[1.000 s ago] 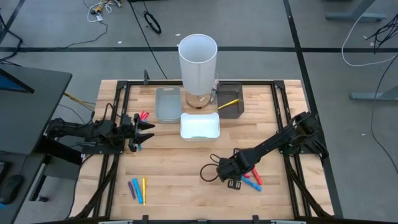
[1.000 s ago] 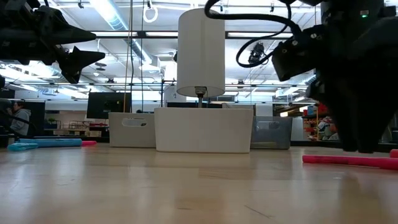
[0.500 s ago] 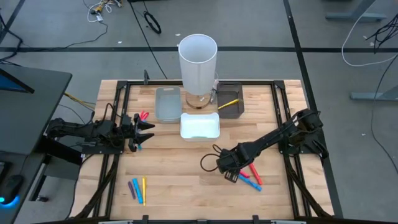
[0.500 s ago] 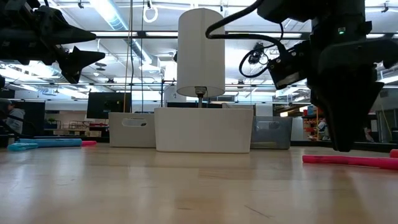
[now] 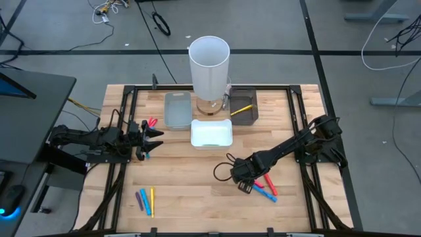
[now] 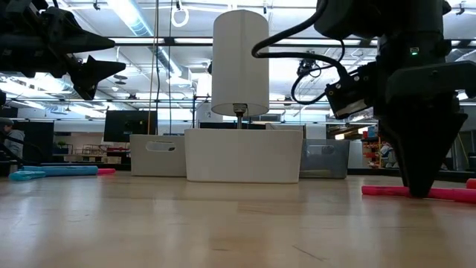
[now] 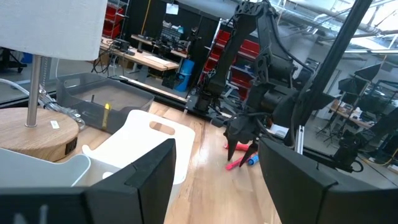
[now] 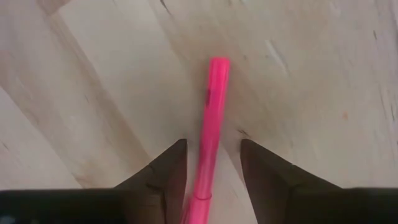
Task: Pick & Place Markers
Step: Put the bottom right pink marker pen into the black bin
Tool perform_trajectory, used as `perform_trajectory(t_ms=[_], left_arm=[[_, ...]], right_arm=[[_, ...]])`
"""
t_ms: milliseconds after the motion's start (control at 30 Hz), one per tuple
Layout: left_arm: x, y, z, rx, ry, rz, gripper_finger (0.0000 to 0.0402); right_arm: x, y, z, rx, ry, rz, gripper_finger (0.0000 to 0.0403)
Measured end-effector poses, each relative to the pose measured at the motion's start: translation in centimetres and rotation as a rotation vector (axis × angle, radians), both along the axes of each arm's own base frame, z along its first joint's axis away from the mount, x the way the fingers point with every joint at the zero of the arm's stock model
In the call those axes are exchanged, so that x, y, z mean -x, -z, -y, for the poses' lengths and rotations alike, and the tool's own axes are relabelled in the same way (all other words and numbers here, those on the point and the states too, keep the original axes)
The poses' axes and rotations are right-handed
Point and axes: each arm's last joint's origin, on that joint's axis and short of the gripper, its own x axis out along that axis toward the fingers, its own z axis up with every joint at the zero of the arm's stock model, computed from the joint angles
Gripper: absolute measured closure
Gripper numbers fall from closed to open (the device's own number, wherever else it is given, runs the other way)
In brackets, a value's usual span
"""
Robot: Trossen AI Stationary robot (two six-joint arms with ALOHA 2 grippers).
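Observation:
My right gripper [image 5: 244,184] is open, with its fingers pointing down at the table to the right of the middle. In the right wrist view a pink marker [image 8: 210,124] lies flat on the wood between the two fingers [image 8: 171,168], with a gap on each side. In the low view the fingertips reach down to this marker [image 6: 387,191]. More red and blue markers [image 5: 267,187] lie beside it. My left gripper [image 5: 156,138] is open and empty above the table's left side, next to red and blue markers [image 5: 150,123].
A tall white cylinder [image 5: 209,66] stands at the far middle. In front of it is a white tray [image 5: 211,133], with a grey tray [image 5: 176,109] on its left. A dark tray [image 5: 243,113] holds a yellow marker [image 5: 241,108]. Purple, blue and yellow markers [image 5: 145,200] lie near left.
My right gripper has come down until its fingertips are at the table, one on each side of the pink marker. It has also shifted a little toward the table's far edge. The marker has stayed where it was.

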Motion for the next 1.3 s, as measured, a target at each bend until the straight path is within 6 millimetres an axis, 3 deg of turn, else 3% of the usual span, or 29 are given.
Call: perform_trajectory(t_ms=[233,533,867,1300], left_arm=[[0.0,0.0,0.0,0.0,0.0,0.0,0.0168],[0.0,0.0,0.0,0.0,0.0,0.0,0.0168],[0.0,0.0,0.0,0.0,0.0,0.0,0.0168],[0.0,0.0,0.0,0.0,0.0,0.0,0.0168]], right_arm=[[0.0,0.2,0.1,0.001,0.001,-0.004,0.0273],[-0.2,0.5,0.5,0.001,-0.009,-0.016,0.0388],[0.0,-0.4,1.5,-0.028,0.02,-0.03,0.0391],[2.0,-6.2,3.4,-0.087,0.208,0.056,0.0393]])
